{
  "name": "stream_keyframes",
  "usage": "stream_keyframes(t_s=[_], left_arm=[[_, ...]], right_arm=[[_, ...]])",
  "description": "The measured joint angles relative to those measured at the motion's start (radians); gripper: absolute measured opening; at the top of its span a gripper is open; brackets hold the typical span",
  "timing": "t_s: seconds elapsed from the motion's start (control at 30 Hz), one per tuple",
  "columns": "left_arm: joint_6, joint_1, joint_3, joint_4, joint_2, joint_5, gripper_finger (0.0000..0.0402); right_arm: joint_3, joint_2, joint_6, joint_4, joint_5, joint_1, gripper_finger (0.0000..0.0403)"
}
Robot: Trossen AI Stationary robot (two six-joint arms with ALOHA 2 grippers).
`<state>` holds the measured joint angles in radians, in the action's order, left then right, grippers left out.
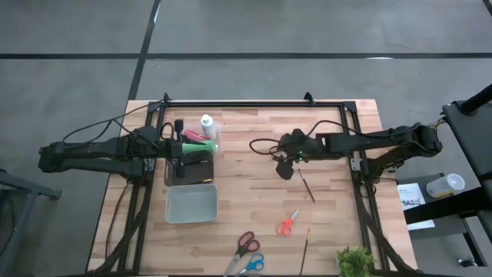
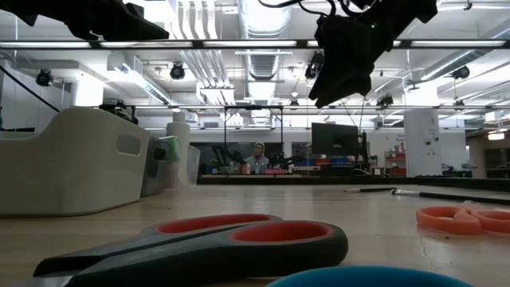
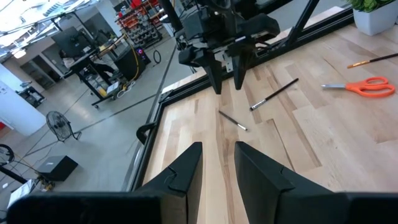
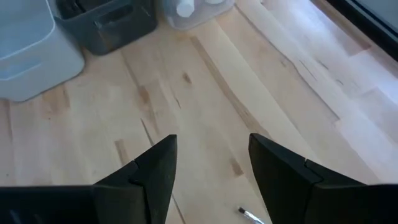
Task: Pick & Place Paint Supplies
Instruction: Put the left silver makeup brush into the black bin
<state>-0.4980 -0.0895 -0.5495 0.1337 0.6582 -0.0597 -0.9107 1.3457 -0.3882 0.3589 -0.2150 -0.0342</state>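
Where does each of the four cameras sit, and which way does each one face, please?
High view: overhead, straight down on the wooden table; both arms show.
Low view: at tabletop height, across red-handled scissors into the room; the right gripper hangs above.
Left wrist view: past the open left gripper toward the right arm.
Right wrist view: down past the open right gripper toward the pale blue bin.
Shared: the thin dark paintbrush shows in the high and left wrist views.

Looking like a lab or industrial workshop. Exposed ceiling ducts (image 2: 263,24) and strip lights are running above the wooden table (image 1: 254,192); monitors (image 2: 333,137), carts and shelving are standing beyond it.
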Motion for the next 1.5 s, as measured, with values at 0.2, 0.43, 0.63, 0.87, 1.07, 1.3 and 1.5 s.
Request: stream_keyframes(t_s=[0.2,0.43,0.63,0.87,1.07,1.3,1.5], left_arm=[[0.0,0.0,0.0,0.0,0.0,0.0,0.01],[0.0,0.0,0.0,0.0,0.0,0.0,0.01],[0.0,0.0,0.0,0.0,0.0,0.0,0.01],[0.001,0.0,0.0,0.0,0.0,0.0,0.01],[0.001,0.0,0.0,0.0,0.0,0.0,0.01],[0.001,0.0,0.0,0.0,0.0,0.0,0.01],[0.001,0.0,0.0,0.0,0.0,0.0,0.01]], right_arm=[[0.005,-0.001,0.007,0.002,0.002,0.001,0.0196],[0.015,-0.001,0.007,0.003,0.003,0.001,0.0196],[0.015,-0.002,-0.001,0.001,0.003,0.001,0.0196],[0.015,-0.002,-0.004,0.0,0.004,0.001,0.0196],[0.016,-0.002,0.073,0.002,0.005,0.001,0.0196],[0.023,-0.002,0.409,0.153,-0.034,0.001,0.0196],[0.034,-0.002,0.497,0.262,-0.131,-0.008,0.0196]])
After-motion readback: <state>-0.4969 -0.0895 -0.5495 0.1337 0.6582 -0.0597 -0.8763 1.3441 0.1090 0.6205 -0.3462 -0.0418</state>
